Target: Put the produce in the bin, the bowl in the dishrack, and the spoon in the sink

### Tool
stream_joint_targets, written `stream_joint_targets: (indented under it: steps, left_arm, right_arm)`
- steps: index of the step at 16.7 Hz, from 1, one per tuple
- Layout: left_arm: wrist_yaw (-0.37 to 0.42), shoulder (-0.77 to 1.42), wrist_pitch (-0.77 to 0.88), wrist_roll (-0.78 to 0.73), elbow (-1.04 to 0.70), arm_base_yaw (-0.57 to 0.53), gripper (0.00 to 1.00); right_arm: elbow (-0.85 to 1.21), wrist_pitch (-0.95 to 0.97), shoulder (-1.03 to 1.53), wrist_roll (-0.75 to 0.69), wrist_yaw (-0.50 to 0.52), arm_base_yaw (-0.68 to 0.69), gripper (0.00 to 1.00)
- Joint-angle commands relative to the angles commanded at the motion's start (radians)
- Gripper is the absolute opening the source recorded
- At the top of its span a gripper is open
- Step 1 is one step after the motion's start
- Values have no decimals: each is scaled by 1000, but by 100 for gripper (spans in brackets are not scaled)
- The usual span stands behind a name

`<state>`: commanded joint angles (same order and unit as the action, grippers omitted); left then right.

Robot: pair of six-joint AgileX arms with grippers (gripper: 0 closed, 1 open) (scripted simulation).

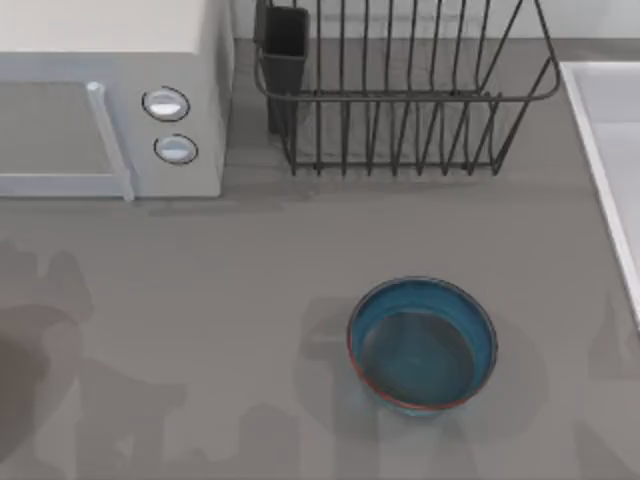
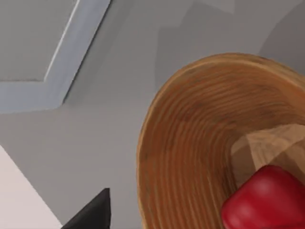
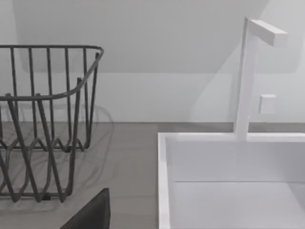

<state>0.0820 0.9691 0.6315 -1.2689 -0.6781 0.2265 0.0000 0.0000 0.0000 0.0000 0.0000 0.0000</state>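
Observation:
The blue bowl (image 1: 422,345) with a reddish rim stands upright and empty on the grey counter, right of centre near the front. The dark wire dishrack (image 1: 400,96) stands at the back with its utensil cup (image 1: 285,45) at its left corner. The white sink (image 1: 592,150) runs along the right edge. In the left wrist view, the red produce (image 2: 267,200) lies inside a ribbed wooden bin (image 2: 190,143), and my left gripper (image 2: 93,212) hangs beside the bin's rim. My right gripper (image 3: 90,212) faces the dishrack (image 3: 52,97) and the sink (image 3: 164,181). The spoon is out of view.
A white microwave (image 1: 110,60) with two round knobs fills the back left corner. A square white faucet (image 3: 243,81) rises behind the sink. Arm shadows fall across the front of the counter.

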Motion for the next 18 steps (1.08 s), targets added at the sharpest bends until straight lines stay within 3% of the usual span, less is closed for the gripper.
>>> stream_joint_targets:
  steps: [6,10,14,18]
  left_arm:
    - [-28,-491,-301,706,345,-122,100]
    - [-55,-776,-485,1056,541,-185,100]
    - [-78,-942,-611,1241,659,-221,100]
    - [-82,-969,-631,1269,678,-226,100]
  right_arm:
    - [0,0,0,0,0,0,100]
    - [0,0,0,0,0,0,100]
    - [0,0,0,0,0,0,100]
    - [0,0,0,0,0,0,100]
